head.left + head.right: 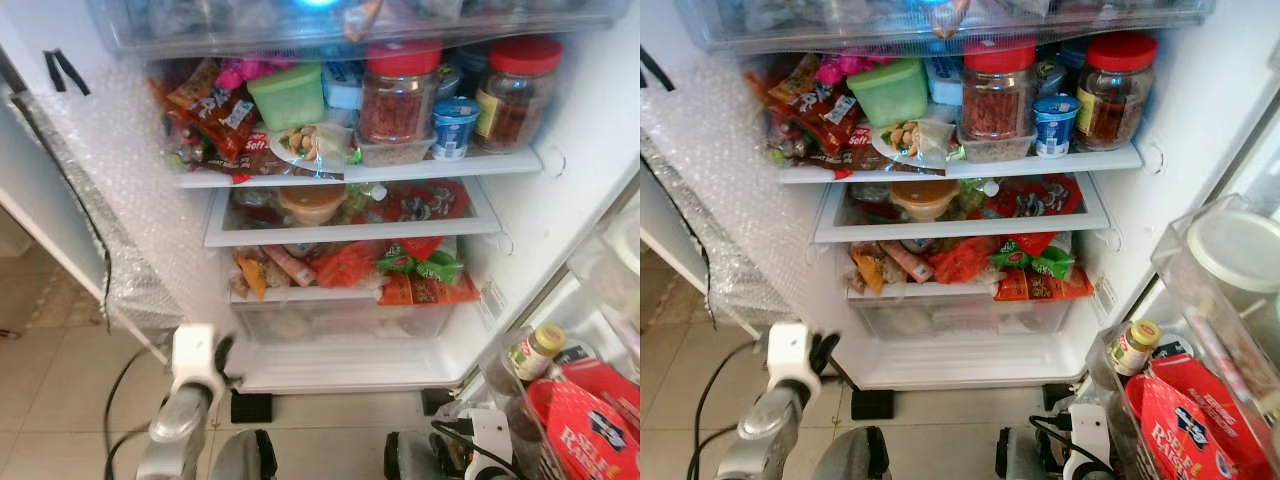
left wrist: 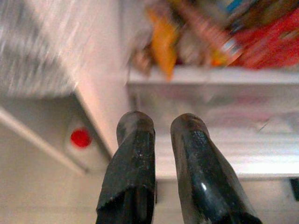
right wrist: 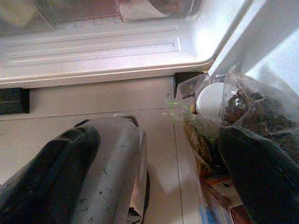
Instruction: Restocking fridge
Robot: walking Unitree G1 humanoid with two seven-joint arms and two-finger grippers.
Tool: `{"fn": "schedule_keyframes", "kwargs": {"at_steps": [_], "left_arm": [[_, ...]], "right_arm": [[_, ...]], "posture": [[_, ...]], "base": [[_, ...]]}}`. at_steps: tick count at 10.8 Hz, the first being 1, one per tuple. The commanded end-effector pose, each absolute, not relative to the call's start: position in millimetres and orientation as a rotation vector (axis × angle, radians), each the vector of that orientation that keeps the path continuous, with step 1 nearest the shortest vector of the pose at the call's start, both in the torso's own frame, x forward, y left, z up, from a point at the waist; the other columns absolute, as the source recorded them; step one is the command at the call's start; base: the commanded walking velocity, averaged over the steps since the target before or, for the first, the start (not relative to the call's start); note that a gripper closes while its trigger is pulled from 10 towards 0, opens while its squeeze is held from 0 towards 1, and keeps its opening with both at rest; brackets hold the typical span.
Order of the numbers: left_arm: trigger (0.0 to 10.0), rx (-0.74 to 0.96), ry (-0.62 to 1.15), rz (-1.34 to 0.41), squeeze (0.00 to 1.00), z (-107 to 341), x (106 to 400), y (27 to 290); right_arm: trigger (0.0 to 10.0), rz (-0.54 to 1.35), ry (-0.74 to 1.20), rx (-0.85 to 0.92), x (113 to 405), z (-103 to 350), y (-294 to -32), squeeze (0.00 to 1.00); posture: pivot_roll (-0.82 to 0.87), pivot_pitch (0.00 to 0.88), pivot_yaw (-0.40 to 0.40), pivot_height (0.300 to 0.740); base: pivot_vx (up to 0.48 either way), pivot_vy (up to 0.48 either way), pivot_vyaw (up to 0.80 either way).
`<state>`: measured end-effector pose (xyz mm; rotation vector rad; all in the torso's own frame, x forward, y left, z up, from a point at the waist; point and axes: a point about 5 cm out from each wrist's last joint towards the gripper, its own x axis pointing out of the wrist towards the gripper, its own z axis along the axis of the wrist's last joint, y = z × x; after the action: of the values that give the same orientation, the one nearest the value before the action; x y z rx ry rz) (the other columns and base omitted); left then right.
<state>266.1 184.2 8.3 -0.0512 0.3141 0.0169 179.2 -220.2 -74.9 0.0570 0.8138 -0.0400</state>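
snack packets [image 2: 196, 42] blurred, top drawer [image 1: 330, 20] cropped

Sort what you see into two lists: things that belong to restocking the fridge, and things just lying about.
Belongs to the job:
fridge shelf
red-lidded jars
green tub
snack packets
door-bin bottle
left gripper, empty

Just lying about:
black cable
tiled floor

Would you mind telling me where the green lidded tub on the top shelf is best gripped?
Grip the green tub across its side walls below the lid, coming straight in from the open front; it sits on packets, with a container close on its right.
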Motion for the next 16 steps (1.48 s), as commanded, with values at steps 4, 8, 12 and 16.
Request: {"fn": "schedule_keyframes", "kwargs": {"at_steps": [4, 8, 12, 16], "left_arm": [[10.0, -0.039, 0.393, 0.039, 0.00, -11, 255, 188], [10.0, -0.013, 0.501, 0.031, 0.00, -32, 240, 193], [10.0, -0.018, 0.636, 0.055, 0.00, -52, 219, 203], [10.0, -0.106, 0.845, 0.150, 0.00, -75, 187, 215]], "right_arm": [[10.0, -0.033, 0.886, 0.061, 162, -84, -218, 0.00], [10.0, -0.030, 0.890, 0.067, 162, -85, -216, 0.00], [10.0, -0.032, 0.894, 0.085, 162, -86, -212, 0.00], [10.0, -0.044, 0.895, 0.097, 169, -84, -211, 0.00]], "posture": [[-0.15, 0.098, 0.066, 0.625], [-0.15, 0.090, 0.073, 0.625], [-0.16, 0.061, 0.093, 0.625], [-0.14, 0.000, 0.080, 0.639]], "base": [[0.000, 0.480, 0.00], [0.000, 0.480, 0.00], [0.000, 0.480, 0.00], [0.000, 0.000, 0.00]]}}
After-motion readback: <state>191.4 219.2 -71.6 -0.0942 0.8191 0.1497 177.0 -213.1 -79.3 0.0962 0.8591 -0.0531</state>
